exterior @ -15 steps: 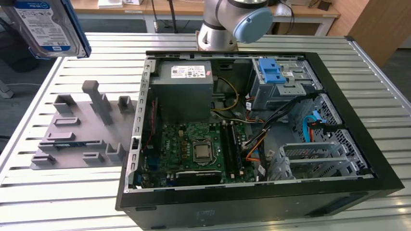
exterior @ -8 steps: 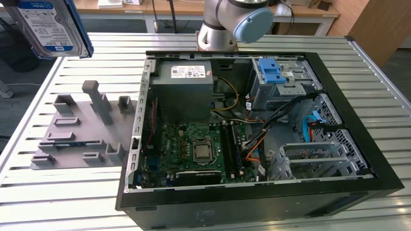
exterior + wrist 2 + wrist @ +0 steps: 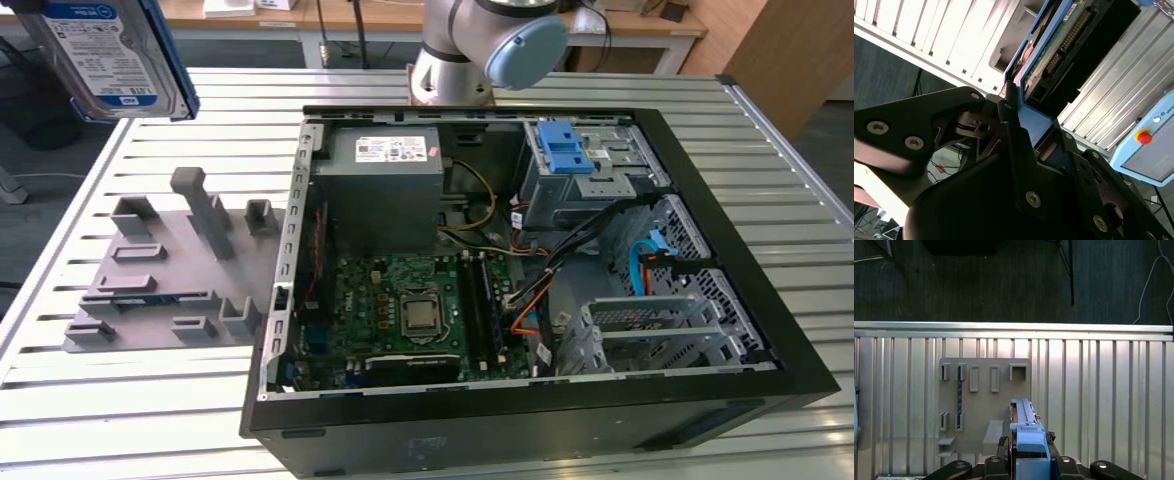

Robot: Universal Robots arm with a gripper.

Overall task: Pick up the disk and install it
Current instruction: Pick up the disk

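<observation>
The gripper (image 3: 1029, 452) is clamped on the disk (image 3: 110, 52), held high over the grey fixture plate (image 3: 147, 290), at the exterior view's left of the computer case (image 3: 534, 420). The disk is probably stiff, rather heavy and sensitive to shocks, so the blue carrier sides are likely best for holding.

The black hand (image 3: 1030, 461) clamps a blue-framed flat disk (image 3: 1026, 426) edge-on above a grey slotted plastic holder plate (image 3: 983, 407), which lies on the ribbed silver metal counter (image 3: 1104, 390).
</observation>
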